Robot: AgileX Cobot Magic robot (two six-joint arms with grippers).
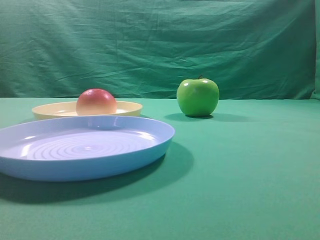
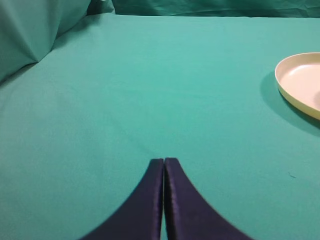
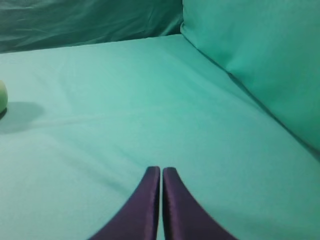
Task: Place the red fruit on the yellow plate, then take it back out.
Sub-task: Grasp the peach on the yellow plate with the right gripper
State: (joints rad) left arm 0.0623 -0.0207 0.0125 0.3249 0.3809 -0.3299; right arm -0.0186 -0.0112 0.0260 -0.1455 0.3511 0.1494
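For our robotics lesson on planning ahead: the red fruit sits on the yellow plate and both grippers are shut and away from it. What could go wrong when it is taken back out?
1. The red fruit is round and smooth, so it may slip or roll off the shallow yellow plate.
2. The blue plate lies close in front and could be bumped.

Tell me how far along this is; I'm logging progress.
Done, by the look of it: the red fruit sits on the yellow plate. In hand: nothing; the left gripper and right gripper are shut, empty, away from it. Left: taking the fruit back out.
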